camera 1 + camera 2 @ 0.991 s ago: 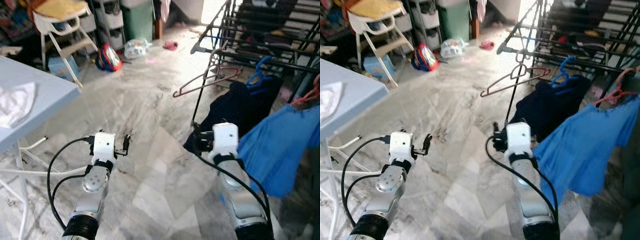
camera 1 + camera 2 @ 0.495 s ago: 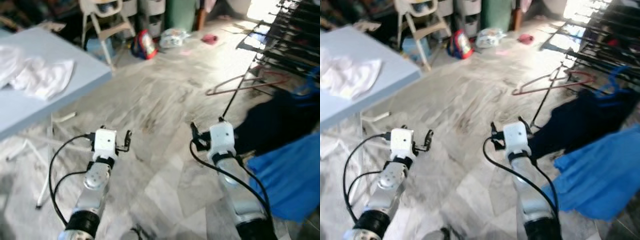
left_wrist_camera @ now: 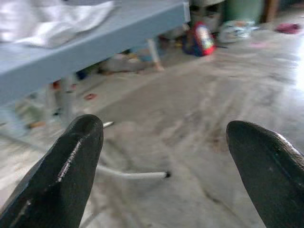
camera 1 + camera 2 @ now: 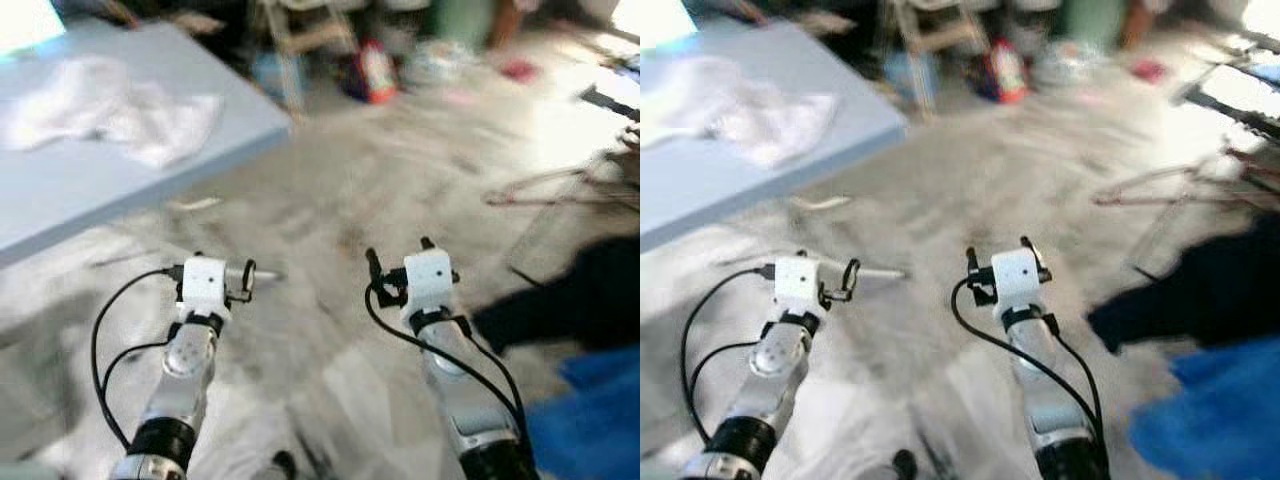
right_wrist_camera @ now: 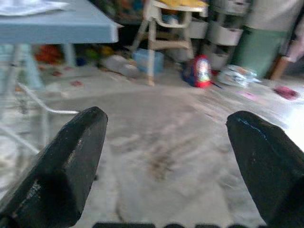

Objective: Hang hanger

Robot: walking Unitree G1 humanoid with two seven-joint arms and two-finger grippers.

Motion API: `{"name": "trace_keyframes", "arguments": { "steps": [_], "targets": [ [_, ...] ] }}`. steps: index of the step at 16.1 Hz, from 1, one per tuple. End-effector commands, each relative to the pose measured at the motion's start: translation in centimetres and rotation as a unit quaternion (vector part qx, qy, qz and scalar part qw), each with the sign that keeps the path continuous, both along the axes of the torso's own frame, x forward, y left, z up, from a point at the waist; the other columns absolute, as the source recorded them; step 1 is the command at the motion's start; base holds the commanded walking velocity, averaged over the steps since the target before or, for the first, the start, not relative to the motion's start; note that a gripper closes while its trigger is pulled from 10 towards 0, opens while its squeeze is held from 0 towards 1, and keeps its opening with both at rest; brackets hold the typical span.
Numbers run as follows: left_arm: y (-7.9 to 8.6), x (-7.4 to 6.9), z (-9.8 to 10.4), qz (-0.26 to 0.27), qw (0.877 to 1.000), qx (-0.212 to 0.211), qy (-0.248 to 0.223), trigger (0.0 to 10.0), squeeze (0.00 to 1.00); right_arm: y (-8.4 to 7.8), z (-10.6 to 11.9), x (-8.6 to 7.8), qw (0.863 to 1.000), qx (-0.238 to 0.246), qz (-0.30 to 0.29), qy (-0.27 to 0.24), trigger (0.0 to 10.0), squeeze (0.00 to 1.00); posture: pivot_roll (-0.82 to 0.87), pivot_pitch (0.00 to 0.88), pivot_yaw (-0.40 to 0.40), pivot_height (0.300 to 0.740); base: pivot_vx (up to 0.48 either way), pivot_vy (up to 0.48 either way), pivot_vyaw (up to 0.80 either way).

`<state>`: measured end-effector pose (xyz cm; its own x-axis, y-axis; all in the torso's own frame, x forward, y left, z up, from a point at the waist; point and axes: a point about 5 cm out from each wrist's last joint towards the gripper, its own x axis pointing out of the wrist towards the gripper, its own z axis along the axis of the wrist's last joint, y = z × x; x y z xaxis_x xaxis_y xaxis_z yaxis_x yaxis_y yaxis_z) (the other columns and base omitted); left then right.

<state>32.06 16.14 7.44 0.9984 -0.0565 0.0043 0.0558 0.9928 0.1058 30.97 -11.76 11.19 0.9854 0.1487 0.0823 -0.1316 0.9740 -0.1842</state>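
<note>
Both grippers are held out in front of the robot above the floor, fingers spread apart and holding nothing. The left gripper (image 4: pixel 250 279) is on the left, the right gripper (image 4: pixel 398 262) near the middle; each sits on a white wrist block with black cables looping back along a silver arm. In the wrist views the black fingers (image 3: pixel 66 175) stand wide apart with bare floor between them.

No writing or brand can be read; the head views are blurred.

The hanger (image 4: pixel 560 187), thin and reddish, is well away to the right and ahead of the right gripper. Its long axis runs roughly left to right across the view; blur hides which way its hook points. Nearer on the right are a dark garment (image 4: pixel 575 300) and a blue garment (image 4: pixel 590 420).

The floor (image 4: pixel 330 190) is grey marbled tile. To the left stands a pale blue table (image 4: pixel 90 195) with white cloth (image 4: pixel 120 105) on it. Beyond are a white chair (image 5: pixel 166 28), a red bag (image 5: pixel 200 71) and storage clutter.
</note>
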Motion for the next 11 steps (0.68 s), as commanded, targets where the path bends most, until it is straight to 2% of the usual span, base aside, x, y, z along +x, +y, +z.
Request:
{"name": "trace_keyframes", "arguments": {
  "steps": [1,5,6,7,11],
  "targets": [
    [-0.1,-0.4,-0.8,0.004,1.000,-0.011,0.019,10.0,0.00,-0.5,-0.5,-0.2,1.000,-0.001,-0.008,0.009,10.0,0.00,0.10,0.152,0.019,0.740,0.000,0.000,0.80],
    [-0.4,-0.6,-0.9,0.002,0.999,-0.024,0.026,10.0,0.00,-0.9,-0.5,-0.3,1.000,-0.002,-0.007,0.007,10.0,0.00,0.10,0.149,0.011,0.740,0.000,0.000,0.80],
    [-0.1,-0.5,-0.4,0.014,1.000,-0.026,0.010,10.0,0.00,-1.0,-0.4,-0.3,1.000,-0.002,-0.008,0.003,10.0,0.00,0.11,0.155,0.010,0.740,0.000,0.000,0.80],
    [0.1,-0.4,0.0,0.021,1.000,-0.010,-0.007,10.0,0.00,-1.1,-0.3,-0.3,1.000,-0.002,-0.008,0.001,10.0,0.00,0.11,0.160,0.010,0.740,0.000,0.000,0.80],
    [0.5,-0.9,-0.1,0.034,0.999,-0.018,-0.006,10.0,0.00,-1.5,-0.4,-0.5,1.000,0.000,-0.011,0.003,10.0,0.00,0.11,0.184,0.001,0.740,0.000,0.000,0.80]
  ]
}}
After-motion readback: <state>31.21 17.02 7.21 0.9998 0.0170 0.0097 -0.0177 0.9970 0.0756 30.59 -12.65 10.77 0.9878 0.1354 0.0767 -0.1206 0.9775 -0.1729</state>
